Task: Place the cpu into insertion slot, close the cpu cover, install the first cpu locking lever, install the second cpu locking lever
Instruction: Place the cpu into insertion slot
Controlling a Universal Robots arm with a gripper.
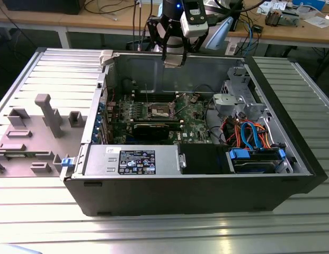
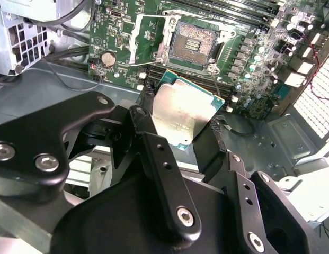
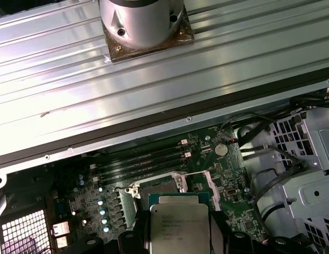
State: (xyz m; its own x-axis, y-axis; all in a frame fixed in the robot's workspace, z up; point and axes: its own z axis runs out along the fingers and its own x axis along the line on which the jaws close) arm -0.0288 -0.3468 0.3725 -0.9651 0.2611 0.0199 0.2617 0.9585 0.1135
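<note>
Step in hand: chip placement.
The tool (image 2: 177,129) grips the chip (image 2: 181,108) by its edges short of the open socket (image 2: 195,45), cover (image 2: 134,38) raised; seating likely calls for square alignment.

open computer case (image 1: 180,193) lies on a ribbed metal table (image 1: 153,233). green motherboard (image 1: 196,114) mid-frame, insertion slot (image 1: 160,110) near its centre. gripper (image 1: 174,57) upper centre, above the case's far wall, clamps the pale cpu (image 1: 174,61). grey fixture (image 1: 47,112) at left.
</note>
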